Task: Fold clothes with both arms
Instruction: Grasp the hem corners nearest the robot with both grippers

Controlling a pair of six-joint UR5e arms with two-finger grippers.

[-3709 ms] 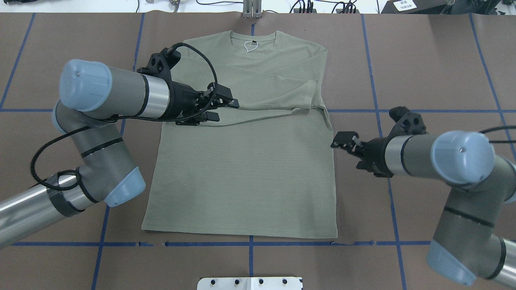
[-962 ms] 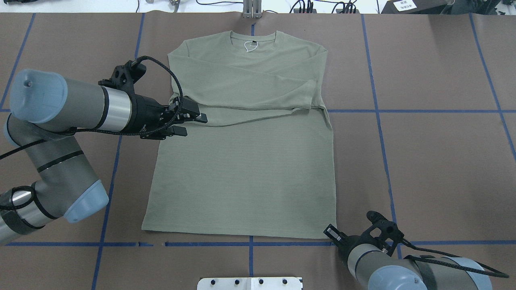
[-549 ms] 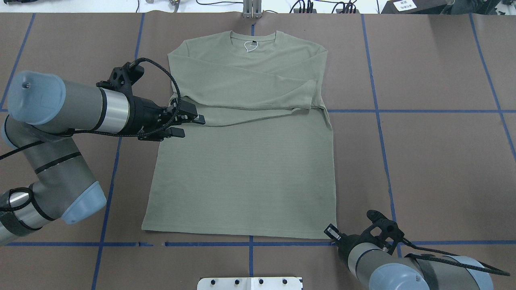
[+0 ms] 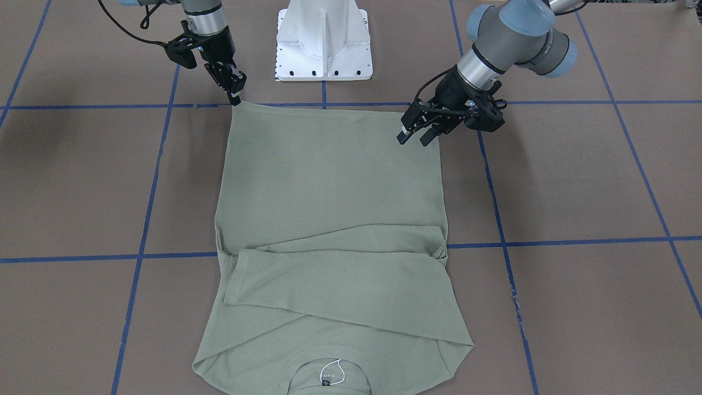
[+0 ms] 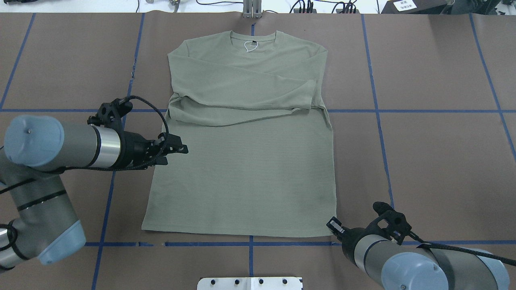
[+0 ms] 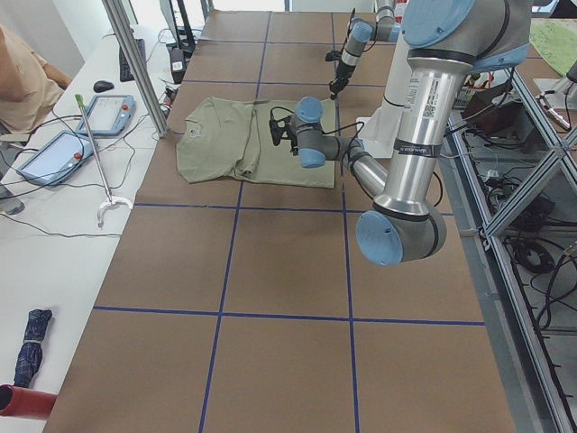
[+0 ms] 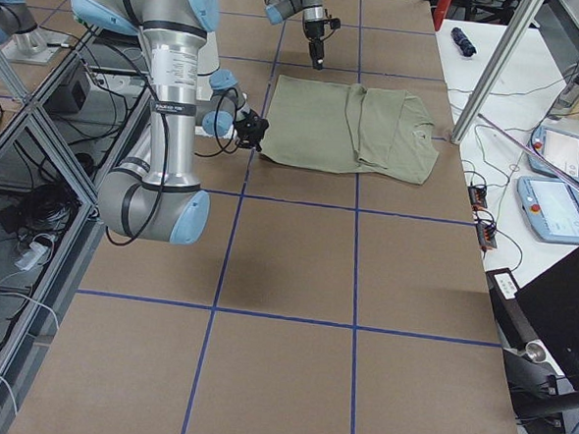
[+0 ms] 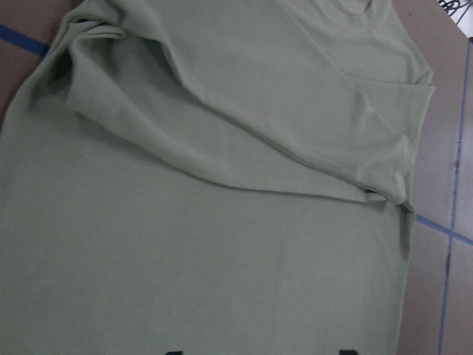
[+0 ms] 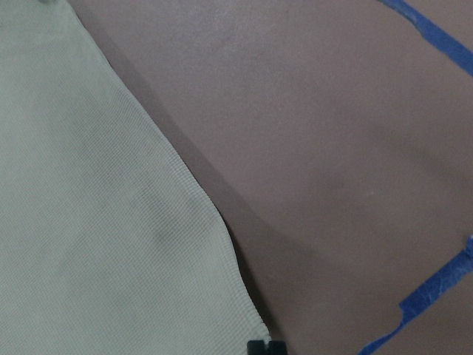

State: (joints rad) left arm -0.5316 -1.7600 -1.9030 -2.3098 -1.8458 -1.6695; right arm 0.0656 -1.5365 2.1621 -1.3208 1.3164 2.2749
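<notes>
The sage-green shirt (image 5: 242, 173) lies flat on the brown table, collar away from the robot, both sleeves folded across the chest (image 4: 334, 285). My left gripper (image 5: 179, 150) hovers open at the shirt's left edge, at mid-body (image 4: 415, 136). Its wrist view looks down on the folded sleeves (image 8: 222, 148), with two fingertips (image 8: 174, 352) wide apart at the bottom. My right gripper (image 5: 334, 225) is at the shirt's near right hem corner (image 4: 236, 97). In its wrist view the fingertips (image 9: 266, 346) are together beside the cloth edge (image 9: 185, 214). The hem corner is pinched between them.
The white pedestal base (image 4: 323, 41) stands at the near table edge, just behind the hem. Blue tape lines (image 5: 379, 121) grid the table. A metal post (image 5: 252, 10) and cables sit at the far edge. A person and tablets (image 6: 54, 153) are at a side bench.
My left gripper has drawn back from the sleeve fold toward the robot along the shirt's left edge. The right gripper went from beside the shirt's right edge to the hem corner, then crept slightly forward.
</notes>
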